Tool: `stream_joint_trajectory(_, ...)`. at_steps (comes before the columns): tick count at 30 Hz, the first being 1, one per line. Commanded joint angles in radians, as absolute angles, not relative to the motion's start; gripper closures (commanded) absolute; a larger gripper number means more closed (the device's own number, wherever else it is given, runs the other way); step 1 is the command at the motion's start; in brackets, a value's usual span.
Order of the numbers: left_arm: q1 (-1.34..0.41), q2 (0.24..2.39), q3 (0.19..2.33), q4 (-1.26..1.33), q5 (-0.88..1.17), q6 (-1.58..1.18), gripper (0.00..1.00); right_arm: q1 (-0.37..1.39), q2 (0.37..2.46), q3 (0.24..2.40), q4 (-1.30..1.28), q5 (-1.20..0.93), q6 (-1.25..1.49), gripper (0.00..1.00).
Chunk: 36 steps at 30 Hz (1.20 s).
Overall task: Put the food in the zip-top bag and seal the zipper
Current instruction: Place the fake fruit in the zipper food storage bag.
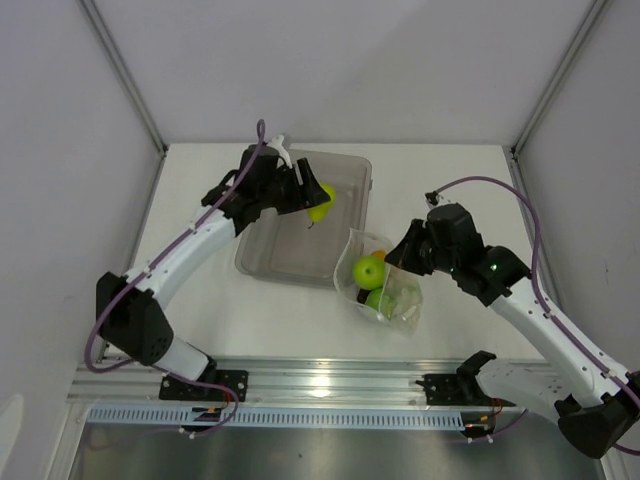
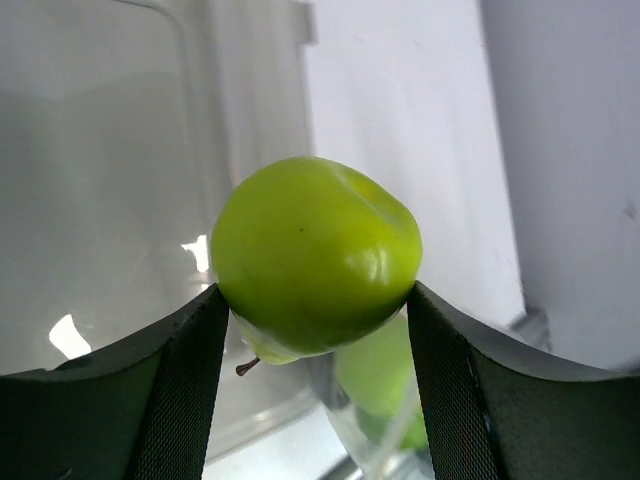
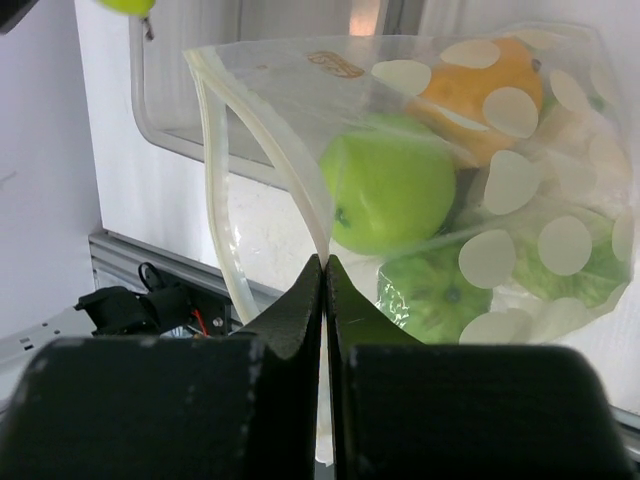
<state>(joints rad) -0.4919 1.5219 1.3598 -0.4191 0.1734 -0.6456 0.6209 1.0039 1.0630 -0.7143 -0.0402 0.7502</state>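
My left gripper (image 1: 314,199) is shut on a yellow-green pear (image 2: 315,255), held between both pads above the grey tray (image 1: 290,255). The zip-top bag (image 1: 385,290), clear with white dots, stands just right of the tray with its mouth open toward it. Inside it lie a green fruit (image 3: 390,190), a second green one (image 3: 440,295) and an orange fruit (image 3: 480,85). My right gripper (image 3: 325,262) is shut on the bag's mouth edge, pinching the zipper (image 3: 300,185) strip. In the top view that gripper (image 1: 397,258) sits at the bag's right side.
An aluminium rail (image 1: 320,385) with both arm bases runs along the near table edge. White walls enclose the table on three sides. The tray's far rim (image 1: 340,155) lies close to the back wall.
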Motion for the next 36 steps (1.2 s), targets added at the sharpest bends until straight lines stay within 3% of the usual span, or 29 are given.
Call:
stream_joint_trajectory(1,-0.534,1.409,1.307,-0.333,0.322,-0.667,0.99,0.621,0.986,1.109,-0.741,-0.02,0.773,1.0)
stream_joint_trajectory(9,-0.598,1.295,1.246,-0.268,0.46,-0.687,0.99,0.62,0.945,1.103,-0.759,-0.012,0.785,1.0)
stream_joint_trajectory(19,-0.666,1.298,1.201,-0.238,0.523,-0.696,0.99,0.617,0.94,1.097,-0.761,-0.014,0.79,1.0)
stream_joint_trajectory(36,-0.77,1.358,1.197,-0.236,0.463,-0.709,0.99,0.611,0.891,1.103,-0.769,-0.008,0.796,1.0)
